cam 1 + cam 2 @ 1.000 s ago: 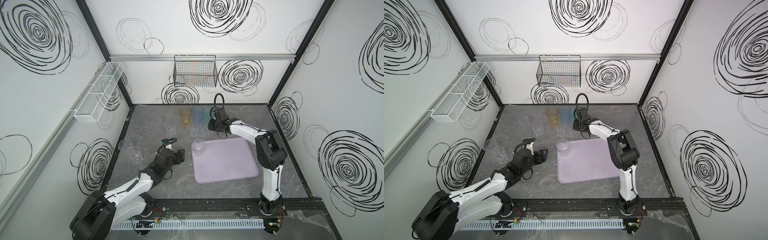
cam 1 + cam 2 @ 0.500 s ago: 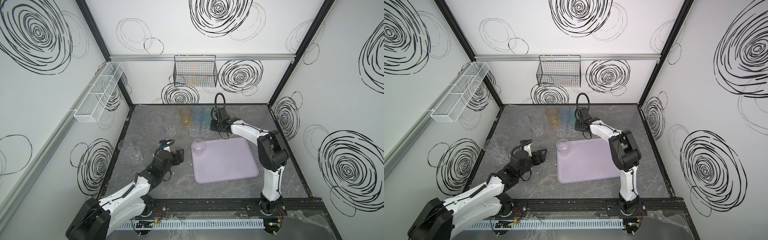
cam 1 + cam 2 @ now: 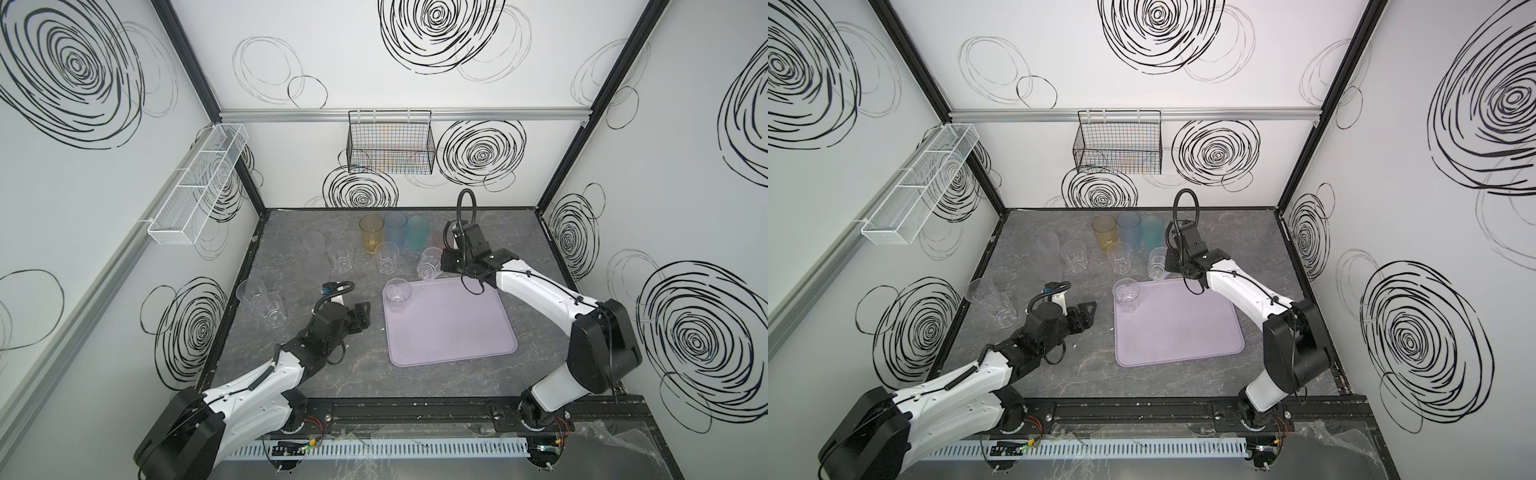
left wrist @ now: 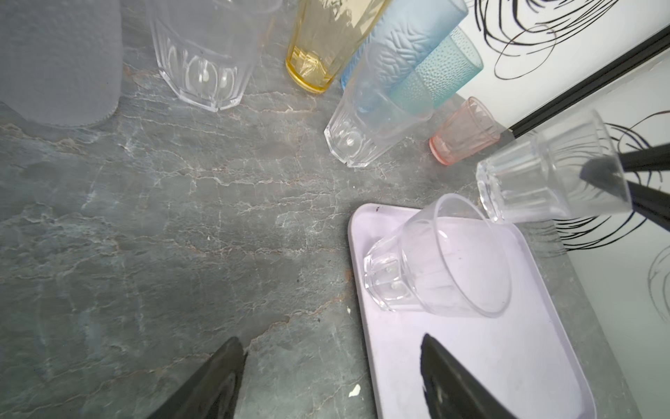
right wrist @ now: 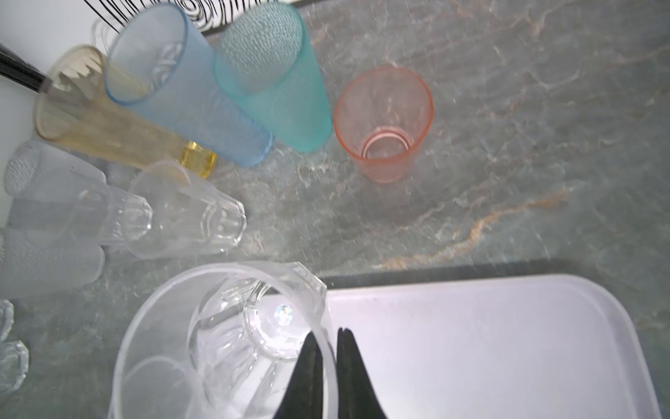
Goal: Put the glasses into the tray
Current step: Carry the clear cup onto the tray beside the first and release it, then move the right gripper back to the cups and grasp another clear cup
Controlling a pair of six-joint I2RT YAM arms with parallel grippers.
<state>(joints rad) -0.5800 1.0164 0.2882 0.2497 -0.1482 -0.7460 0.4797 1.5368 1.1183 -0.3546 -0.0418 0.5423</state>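
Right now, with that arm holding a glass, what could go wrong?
The right end effector pinches the held glass only by its thin rim, so it might slip or swing. It is close to the standing glass in the corner of the tray and could knock that over.

the lilac tray point(image 3: 451, 328) lies flat on the table point(image 3: 357, 374), with a clear glass point(image 3: 397, 296) upright in its 10 o'clock corner. a second clear glass point(image 3: 429, 264) tilts at the tray's 12 o'clock edge, its rim pinched by the right gripper point(image 5: 328, 348). an amber glass point(image 3: 371, 233), blue glass point(image 3: 395, 232), teal glass point(image 3: 417, 232) and pink glass point(image 5: 384, 123) stand in a row at the table's 12 o'clock, with more colourless glasses point(image 3: 341, 256) toward 10 o'clock.
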